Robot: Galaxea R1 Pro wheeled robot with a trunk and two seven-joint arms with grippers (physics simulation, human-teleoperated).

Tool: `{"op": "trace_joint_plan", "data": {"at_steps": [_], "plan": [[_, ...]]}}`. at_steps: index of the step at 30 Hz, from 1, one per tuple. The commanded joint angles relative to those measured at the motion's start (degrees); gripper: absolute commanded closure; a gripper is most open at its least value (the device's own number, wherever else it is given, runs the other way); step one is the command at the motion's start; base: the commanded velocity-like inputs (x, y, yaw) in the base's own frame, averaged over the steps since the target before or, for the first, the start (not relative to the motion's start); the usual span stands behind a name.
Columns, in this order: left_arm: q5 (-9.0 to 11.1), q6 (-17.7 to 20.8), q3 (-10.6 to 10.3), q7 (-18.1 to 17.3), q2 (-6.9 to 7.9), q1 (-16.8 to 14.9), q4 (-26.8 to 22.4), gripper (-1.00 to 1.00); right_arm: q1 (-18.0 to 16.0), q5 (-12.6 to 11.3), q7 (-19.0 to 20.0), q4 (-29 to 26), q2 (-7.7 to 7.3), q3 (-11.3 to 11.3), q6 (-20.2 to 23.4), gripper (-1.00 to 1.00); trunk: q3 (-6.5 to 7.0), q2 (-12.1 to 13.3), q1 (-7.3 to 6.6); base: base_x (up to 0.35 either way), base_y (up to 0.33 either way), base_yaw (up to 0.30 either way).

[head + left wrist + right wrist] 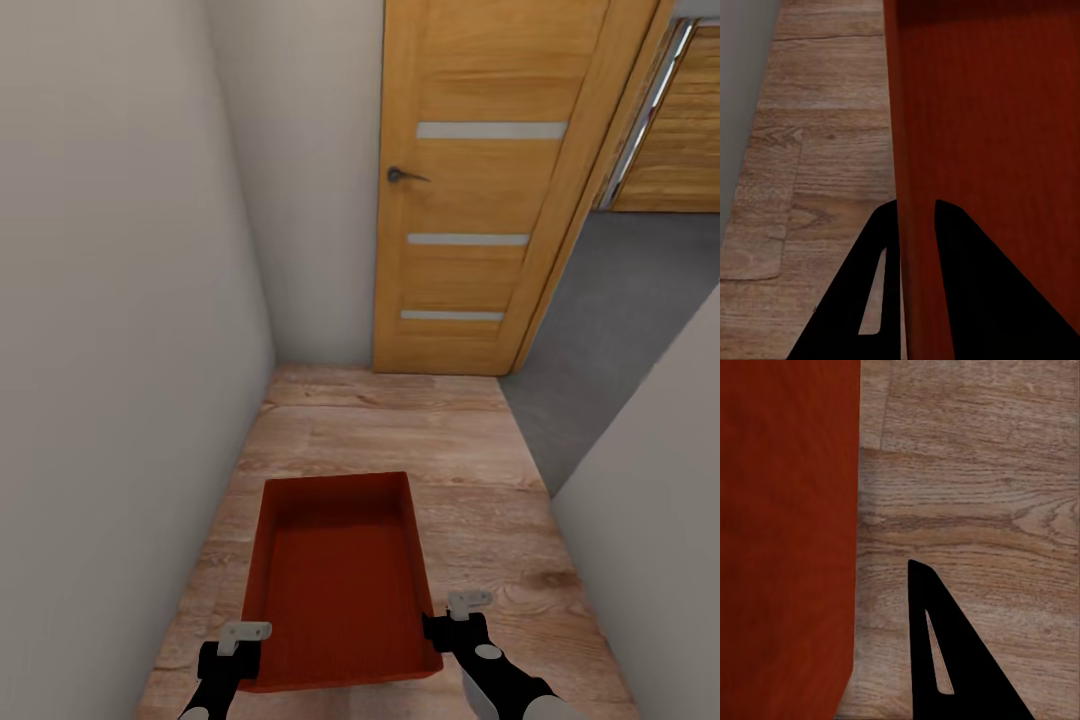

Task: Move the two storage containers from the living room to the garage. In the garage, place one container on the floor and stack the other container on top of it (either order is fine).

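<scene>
One orange-red storage container [340, 580] rests on the wood-plank floor [400, 440] of a narrow hallway, between my two grippers. My left gripper [243, 640] is at its near left corner. In the left wrist view, that left gripper [916, 206] has a black finger on each side of the container wall [916, 112], shut on it. My right gripper [452, 618] is at the near right corner. In the right wrist view one black finger [945, 660] stands beside the container [787, 547] with a strip of floor between; its other finger is hidden.
A pale wall [120, 350] runs close along the left and another wall [660, 500] stands at the near right. Ahead is a wooden door [480, 190] with a dark handle [405, 176]. To its right an opening leads onto grey floor [620, 330].
</scene>
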Motion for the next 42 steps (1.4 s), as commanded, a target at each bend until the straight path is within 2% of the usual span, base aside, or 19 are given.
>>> {"op": "trace_joint_plan", "data": {"at_steps": [1, 35, 42], "plan": [[-1.0, -0.17, 0.77, 0.69, -0.01, -0.05, -0.12, 1.0, -0.02, 0.05, -0.7, 0.11, -0.35, -0.22, -0.16, 1.0, -0.04, -0.02, 0.03, 0.345, 0.0, 0.0], [-1.0, -0.17, 0.77, 0.69, -0.01, -0.05, -0.12, 1.0, -0.05, 0.04, -0.7, 0.11, -0.36, -0.22, -0.16, 1.0, -0.04, -0.02, 0.03, 0.344, 0.0, 0.0], [-1.0, -0.17, 0.77, 0.69, -0.01, -0.05, -0.12, 1.0, -0.05, 0.04, -0.7, 0.11, -0.36, -0.22, -0.16, 1.0, -0.04, -0.02, 0.03, 0.138, 0.0, -0.074]]}}
